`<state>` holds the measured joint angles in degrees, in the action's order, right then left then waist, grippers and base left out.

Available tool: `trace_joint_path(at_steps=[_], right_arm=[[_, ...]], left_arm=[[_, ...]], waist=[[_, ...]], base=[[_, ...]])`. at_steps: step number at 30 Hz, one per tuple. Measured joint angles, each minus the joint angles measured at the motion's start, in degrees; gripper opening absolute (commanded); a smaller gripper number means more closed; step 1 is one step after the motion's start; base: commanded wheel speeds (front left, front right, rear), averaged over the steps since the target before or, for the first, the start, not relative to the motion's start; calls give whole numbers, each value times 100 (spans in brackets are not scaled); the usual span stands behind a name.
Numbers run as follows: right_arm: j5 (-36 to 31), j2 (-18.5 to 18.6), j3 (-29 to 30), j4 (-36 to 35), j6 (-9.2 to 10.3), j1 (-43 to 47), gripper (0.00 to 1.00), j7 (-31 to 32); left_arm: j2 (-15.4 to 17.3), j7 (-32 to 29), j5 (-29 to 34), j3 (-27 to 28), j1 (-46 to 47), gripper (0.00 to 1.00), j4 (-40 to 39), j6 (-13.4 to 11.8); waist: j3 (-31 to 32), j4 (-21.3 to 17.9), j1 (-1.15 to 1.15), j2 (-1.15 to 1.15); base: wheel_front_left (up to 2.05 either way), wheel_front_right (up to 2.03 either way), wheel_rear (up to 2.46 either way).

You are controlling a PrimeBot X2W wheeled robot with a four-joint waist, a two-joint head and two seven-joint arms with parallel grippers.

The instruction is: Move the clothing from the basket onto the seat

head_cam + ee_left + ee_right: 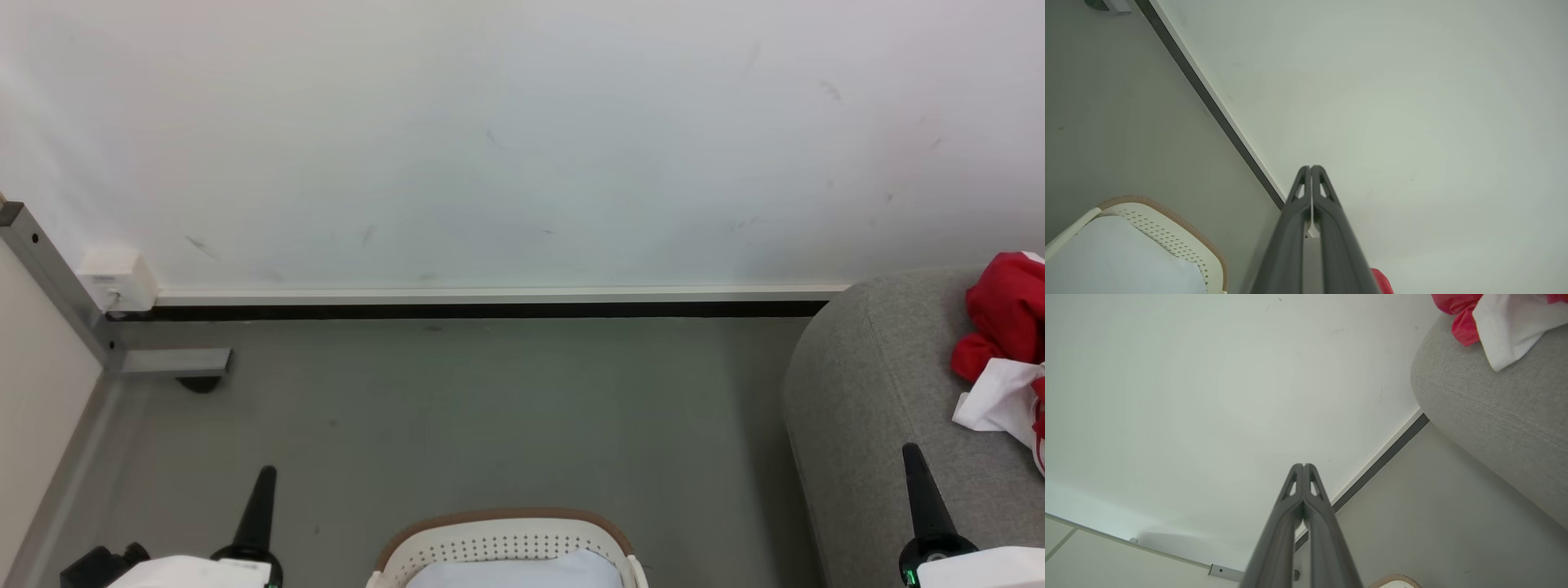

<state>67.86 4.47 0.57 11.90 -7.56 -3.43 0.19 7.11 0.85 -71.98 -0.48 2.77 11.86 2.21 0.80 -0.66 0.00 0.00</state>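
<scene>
The bottom edge of your head view cuts the basket point(506, 541), so you get just its far rim and wall. A pale cloth point(522, 573) lying in it hides whatever is beneath. On the rounded end of the sofa point(865, 392), the clothing point(1006, 314) runs off the right edge, so its full shape cannot be told. The sofa itself is cut by the right and bottom edges. In your left wrist view, a sliver of red point(1382, 281) peeks from behind the right pincer, too little to identify.
</scene>
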Motion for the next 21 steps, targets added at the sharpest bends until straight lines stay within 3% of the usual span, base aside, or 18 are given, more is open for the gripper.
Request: trace_joint_path(at_steps=[21], right_arm=[[1054, -44, 196, 88, 1, -103, 0, 227]], left_arm=[[-168, -288, -843, 277, 140, 0, 86, 205]], waist=[[-35, 24, 0, 0]], base=[[0, 0, 0]])
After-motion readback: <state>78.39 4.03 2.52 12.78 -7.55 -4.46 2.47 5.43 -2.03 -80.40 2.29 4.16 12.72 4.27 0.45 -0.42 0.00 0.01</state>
